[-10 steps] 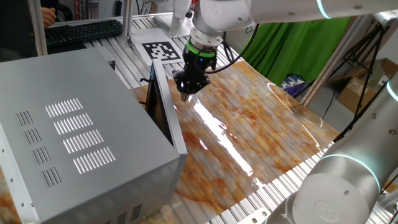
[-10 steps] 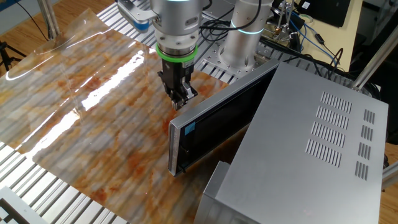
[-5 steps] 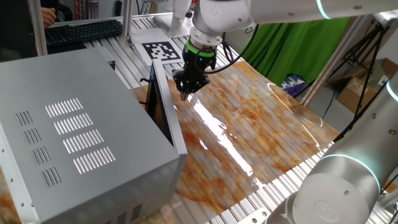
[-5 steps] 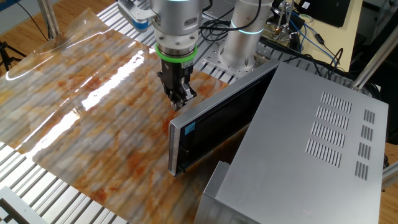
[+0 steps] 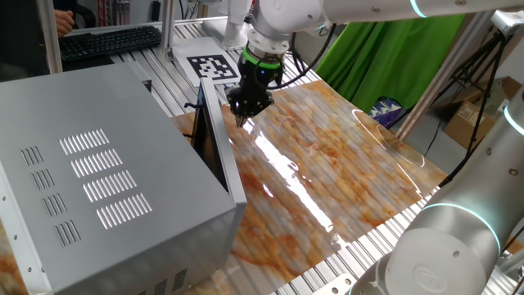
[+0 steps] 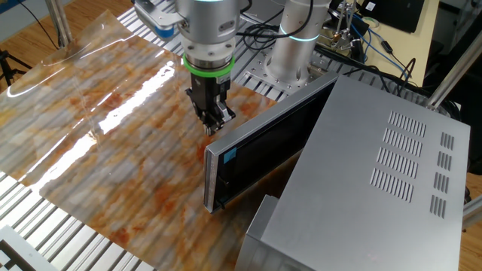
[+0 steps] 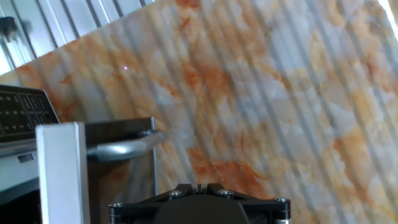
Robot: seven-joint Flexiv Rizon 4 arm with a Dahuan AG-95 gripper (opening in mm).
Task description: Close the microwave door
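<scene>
The microwave [image 5: 98, 164] is a large silver-grey box with vent slots; it also shows in the other fixed view [image 6: 361, 173]. The microwave door [image 5: 219, 139] stands partly open, its dark glass face showing in the other fixed view [image 6: 271, 147]. My gripper [image 5: 242, 120] is shut and empty, pointing down just beside the door's free upper corner, a small gap apart [image 6: 211, 129]. In the hand view the door's free edge [image 7: 59, 168] and its silver handle [image 7: 124, 148] are at the left, and my gripper [image 7: 199, 186] is at the bottom edge.
An orange marbled sheet [image 5: 327, 164] covers the table right of the door. A printed marker tag [image 5: 211, 65] and a keyboard [image 5: 110, 41] lie at the back. A green cloth [image 5: 385, 57] hangs behind. A second robot base [image 6: 301, 45] stands behind the microwave.
My gripper has shifted slightly left and back, staying by the door's free corner. The door has not moved.
</scene>
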